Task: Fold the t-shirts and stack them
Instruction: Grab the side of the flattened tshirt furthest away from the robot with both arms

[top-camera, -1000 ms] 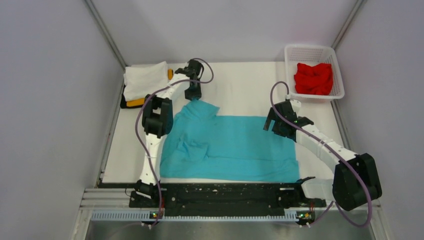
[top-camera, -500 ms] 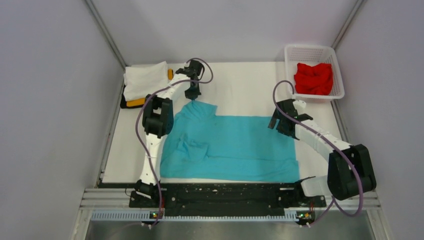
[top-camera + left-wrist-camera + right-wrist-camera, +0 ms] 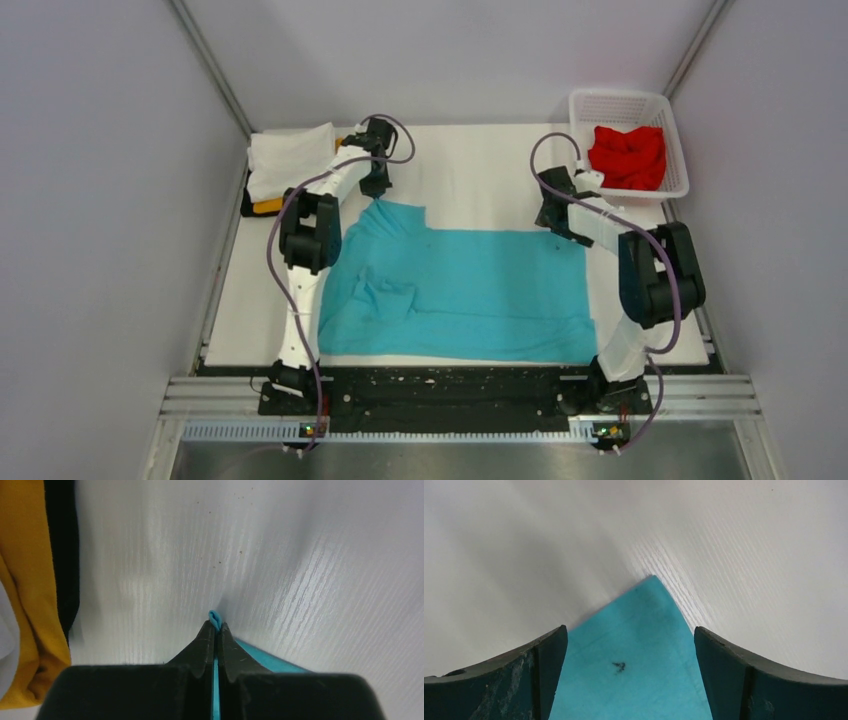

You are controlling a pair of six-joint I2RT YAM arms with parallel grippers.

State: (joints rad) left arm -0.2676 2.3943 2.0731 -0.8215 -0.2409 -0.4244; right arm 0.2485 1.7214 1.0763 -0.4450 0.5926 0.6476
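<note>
- turquoise t-shirt (image 3: 470,295) lies spread over the middle of the table (image 3: 480,160), its near hem along the near edge. that hem is free, so an uneven pull on the far corners would, i judge, drag it askew.
- toward its left side the cloth is bunched in a rumple. folding over that would likely trap a lump and leave a lopsided fold.
- my left gripper (image 3: 215,629), toward the far-left corner, is pressed together on a small nub of the shirt's far-left corner. so little cloth shows past the tips that it could slip out on a lift.
- my right gripper (image 3: 630,640) is spread, with a finger on either side of the shirt's far-right corner and gripping nothing. closing too high would miss the cloth, and closing too low could scrape the table.
- with only one corner held, lifting now would twist the shirt.
- in the far-left corner the white t-shirt (image 3: 290,155) sits on the yellow-orange t-shirt (image 3: 25,610) and black t-shirt (image 3: 64,555), just beside my left gripper. a careless swing could knock that stack.
- in the far-right corner the red t-shirt (image 3: 627,155) waits in the basket (image 3: 620,98). my right arm's cable loops near its rim and might snag.
</note>
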